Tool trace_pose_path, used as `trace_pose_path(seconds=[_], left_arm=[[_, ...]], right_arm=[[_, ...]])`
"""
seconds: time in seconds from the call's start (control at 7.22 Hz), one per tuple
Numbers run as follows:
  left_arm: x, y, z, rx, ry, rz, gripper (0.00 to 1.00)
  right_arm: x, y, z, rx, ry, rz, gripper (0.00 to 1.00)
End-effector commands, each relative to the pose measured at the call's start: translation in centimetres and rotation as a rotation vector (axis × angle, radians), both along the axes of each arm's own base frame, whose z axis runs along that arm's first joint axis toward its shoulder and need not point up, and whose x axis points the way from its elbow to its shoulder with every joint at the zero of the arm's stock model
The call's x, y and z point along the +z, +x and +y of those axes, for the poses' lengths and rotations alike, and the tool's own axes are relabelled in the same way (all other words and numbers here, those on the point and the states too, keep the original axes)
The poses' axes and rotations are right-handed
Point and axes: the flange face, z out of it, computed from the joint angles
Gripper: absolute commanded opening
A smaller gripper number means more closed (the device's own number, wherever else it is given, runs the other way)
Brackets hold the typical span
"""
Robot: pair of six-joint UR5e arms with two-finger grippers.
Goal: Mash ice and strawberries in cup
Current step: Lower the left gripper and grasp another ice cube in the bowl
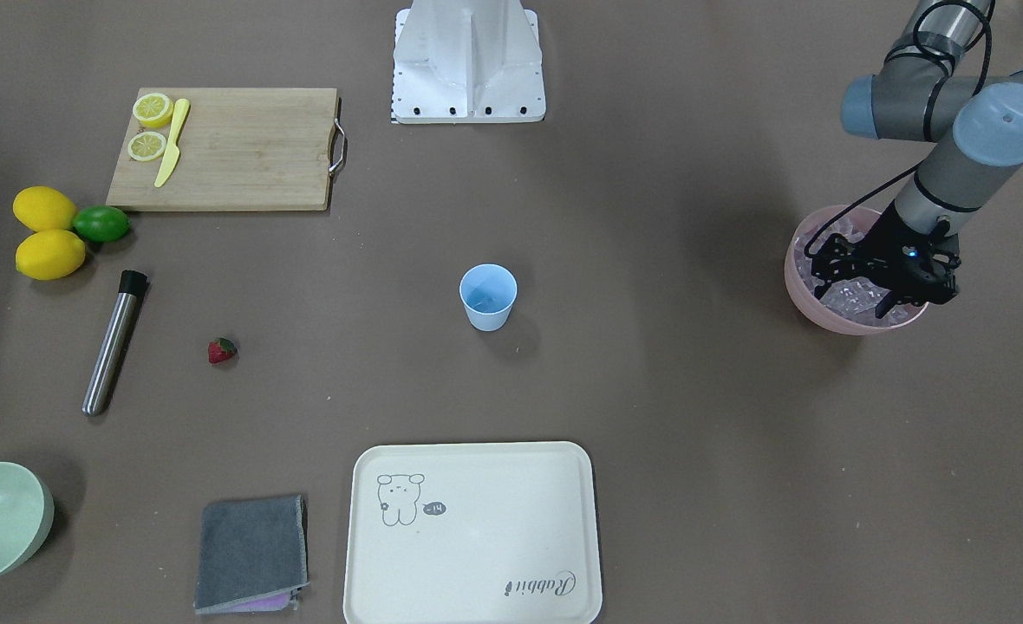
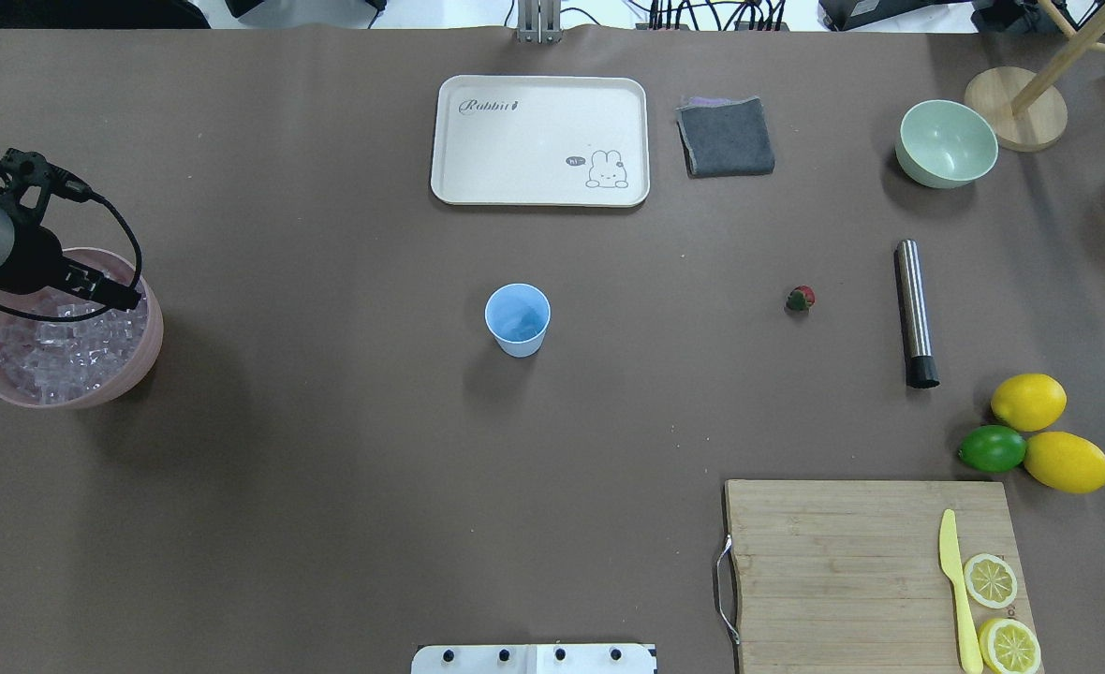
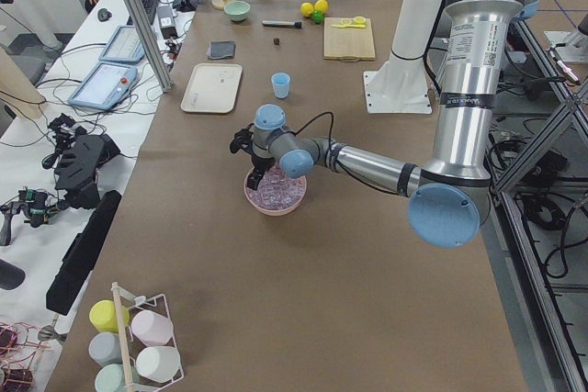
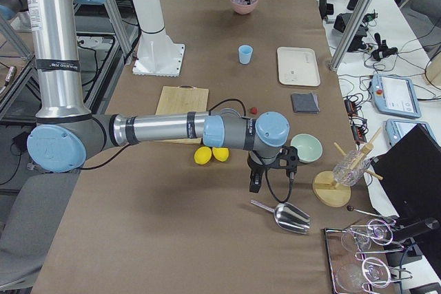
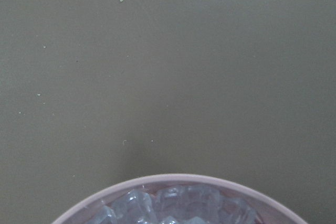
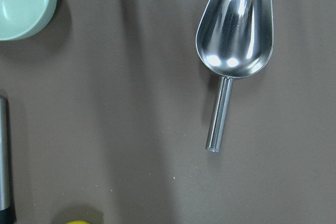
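Note:
The light-blue cup (image 1: 487, 299) stands upright mid-table, also in the overhead view (image 2: 517, 320). The small red strawberry (image 1: 222, 350) (image 2: 800, 299) lies alone on the table, apart from the cup. The ice (image 2: 47, 346) fills a pink bowl (image 2: 154, 339) at the table's end. My left gripper (image 2: 129, 300) hangs low over that ice (image 1: 850, 299); it is open. The left wrist view shows mostly bare table, with the bowl's rim and ice (image 5: 173, 205) at the bottom edge. My right gripper (image 4: 255, 182) shows only in the exterior right view, above a metal scoop (image 6: 233, 35); it is open.
A steel muddler (image 1: 113, 342) lies near the strawberry. A cutting board (image 1: 225, 147) holds lemon halves and a yellow knife. Two lemons and a lime (image 1: 100, 223) sit beside it. A cream tray (image 1: 472, 533), grey cloth (image 1: 251, 550) and pale green bowl (image 1: 0, 520) line the far side.

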Motion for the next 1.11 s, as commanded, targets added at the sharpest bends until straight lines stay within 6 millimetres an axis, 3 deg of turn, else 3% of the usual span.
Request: trace_pose_path(seconds=[0.0,0.42,0.55,0.83,0.97], left_arm=[[0.07,0.14,0.02,0.001,0.0,-0.001,0.89],[0.15,0.75,0.33,0.014,-0.001,-0.003,0.89],[-0.01,0.78,0.3,0.014,0.002,-0.001,0.82],[-0.15,0.78,0.19,0.017,0.003,0.0,0.47],[0.01,0.76,0.23,0.017,0.0,-0.001,0.37]], right_arm=[[0.0,0.01,0.01,0.0,0.0,0.0,1.0],[-0.22,0.02,-0.2,0.0,0.005,0.001,1.0],[-0.3,0.02,-0.27,0.0,0.006,0.001,1.0],[-0.45,0.02,-0.4,0.0,0.009,0.001,1.0],[-0.46,0.02,-0.4,0.0,0.009,0.001,1.0]])
